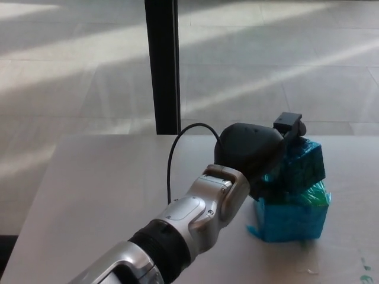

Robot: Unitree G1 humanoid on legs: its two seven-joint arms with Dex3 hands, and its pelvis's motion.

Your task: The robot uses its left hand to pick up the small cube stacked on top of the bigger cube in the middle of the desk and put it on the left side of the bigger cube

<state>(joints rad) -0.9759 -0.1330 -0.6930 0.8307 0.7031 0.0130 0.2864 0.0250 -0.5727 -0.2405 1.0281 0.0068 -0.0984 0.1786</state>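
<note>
A small dark teal cube (303, 167) sits tilted on top of a bigger light blue cube (293, 216) at the right of the grey desk (112, 195). My left hand (254, 154) reaches in from the lower left and is shut on the small cube, its black palm covering the cube's left side. One finger (288, 125) pokes up behind the cube's top. The small cube looks slightly raised off the bigger one on its left edge. My right hand is out of the picture.
A black pillar (161, 65) stands behind the desk's far edge, with tiled floor beyond. A black cable (177, 154) loops above my left wrist. Small green specks (366, 277) lie at the desk's right front.
</note>
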